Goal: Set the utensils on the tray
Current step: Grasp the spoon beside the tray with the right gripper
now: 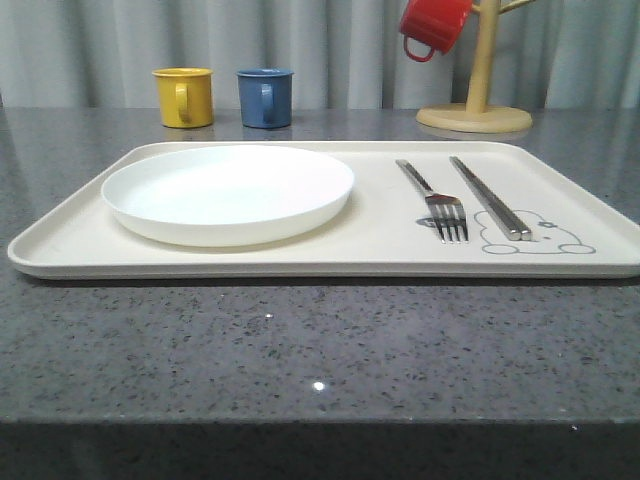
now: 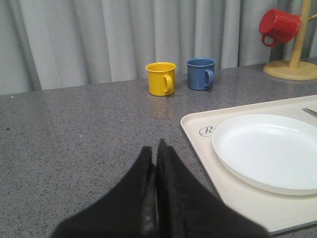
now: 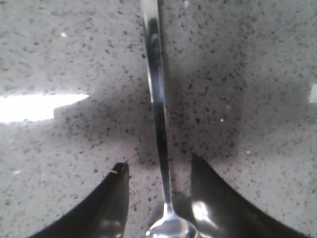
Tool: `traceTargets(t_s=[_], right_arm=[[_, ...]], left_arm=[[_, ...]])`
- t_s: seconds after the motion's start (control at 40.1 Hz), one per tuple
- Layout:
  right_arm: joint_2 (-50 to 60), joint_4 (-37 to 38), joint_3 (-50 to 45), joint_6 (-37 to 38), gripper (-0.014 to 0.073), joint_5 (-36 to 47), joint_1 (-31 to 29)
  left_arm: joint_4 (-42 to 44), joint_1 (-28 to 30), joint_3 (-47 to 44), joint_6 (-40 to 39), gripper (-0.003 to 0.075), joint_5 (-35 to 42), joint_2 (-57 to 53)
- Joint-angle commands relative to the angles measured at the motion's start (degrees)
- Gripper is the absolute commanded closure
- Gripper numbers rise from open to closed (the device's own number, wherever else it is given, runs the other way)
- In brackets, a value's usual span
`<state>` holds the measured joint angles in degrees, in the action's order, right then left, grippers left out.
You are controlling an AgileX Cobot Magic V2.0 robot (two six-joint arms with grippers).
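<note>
The cream tray [image 1: 90,225] lies across the grey table in the front view. On it rest the white plate [image 1: 228,192] at the left, and the silver fork [image 1: 433,200] and flat chopsticks [image 1: 490,197] at the right, beside a grey bear drawing. My left gripper [image 2: 154,153] is shut and empty, hovering over bare table left of the tray [image 2: 198,144] and plate [image 2: 270,148]. My right gripper [image 3: 159,171] is open, low over the stone top. The silver spoon [image 3: 158,109] lies between its fingers, untouched, its bowl at the frame edge.
A yellow mug [image 1: 184,97] and a blue mug [image 1: 265,97] stand behind the tray at the back left. A wooden mug stand [image 1: 478,100] with a red mug [image 1: 433,26] hanging on it is at the back right. A curtain closes off the rear.
</note>
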<state>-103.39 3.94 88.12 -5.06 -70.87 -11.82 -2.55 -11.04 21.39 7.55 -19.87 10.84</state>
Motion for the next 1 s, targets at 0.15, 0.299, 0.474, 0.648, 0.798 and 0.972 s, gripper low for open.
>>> traceTargets(t_s=[0.15,0.299,0.474,0.648,0.798,0.972], right_arm=[[0.37,1.49,1.24,-0.68,0.0263,0.88,-0.41],[-0.61,0.93,1.24,-0.68,0.0264,0.71,-0.41],[-0.66,0.69,1.24,-0.68,0.0344,-0.32,-0.41],[-0.54,0.69,1.24,-0.68,0.0536,-1.73,-0.41],[0.97,0.65,1.43,-0.57,0.058,-1.96,-0.41],[4.67,-0.84,2.69,2.22,0.058,-3.69,-0.24]], left_arm=[[-0.51,0.04,1.48,-0.49,0.0738,4.81,0.59],[-0.51,0.04,1.48,-0.49,0.0738,4.81,0.59],[-0.51,0.04,1.48,-0.49,0.0738,4.81,0.59],[-0.51,0.04,1.48,-0.49,0.0738,4.81,0.59],[-0.51,0.04,1.48,-0.49,0.0738,4.81,0.59],[-0.51,0.04,1.48,-0.49,0.0738,4.81,0.59]])
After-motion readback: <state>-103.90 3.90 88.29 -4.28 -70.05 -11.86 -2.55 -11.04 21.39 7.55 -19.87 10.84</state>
